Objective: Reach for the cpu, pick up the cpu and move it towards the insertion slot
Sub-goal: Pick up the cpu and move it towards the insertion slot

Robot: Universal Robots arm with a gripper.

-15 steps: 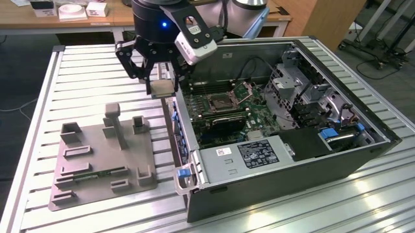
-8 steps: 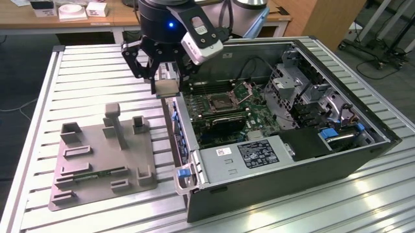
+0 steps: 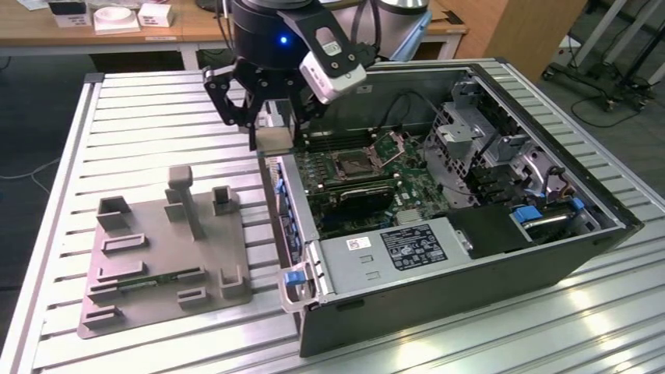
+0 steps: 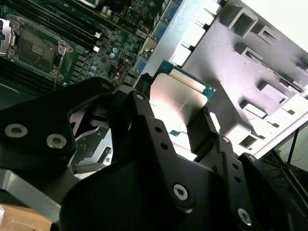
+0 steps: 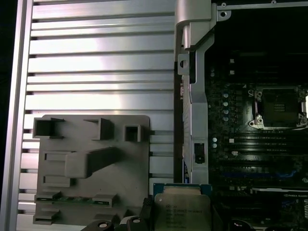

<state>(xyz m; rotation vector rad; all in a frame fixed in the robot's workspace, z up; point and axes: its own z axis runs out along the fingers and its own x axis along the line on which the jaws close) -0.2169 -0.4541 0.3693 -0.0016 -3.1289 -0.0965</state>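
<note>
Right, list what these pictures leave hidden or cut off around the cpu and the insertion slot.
- cpu: first wrist view, its lower part cut by the picture edge; second wrist view, its lower half behind the black fingers.
- insertion slot: first wrist view, one side cut by the edge.
- Exterior view: the gripper covers the cpu's side edges.

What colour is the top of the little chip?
Silvery grey, with a green rim; the cpu shows best in the first wrist view.

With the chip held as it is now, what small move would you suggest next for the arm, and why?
Probably a short carry sideways toward the exterior view's right. The gripper holds the cpu lifted above the case wall, between the grey tray and the motherboard. The insertion slot sits open further inside the case, so the cpu likely needs to travel over the wall before any descent.
</note>
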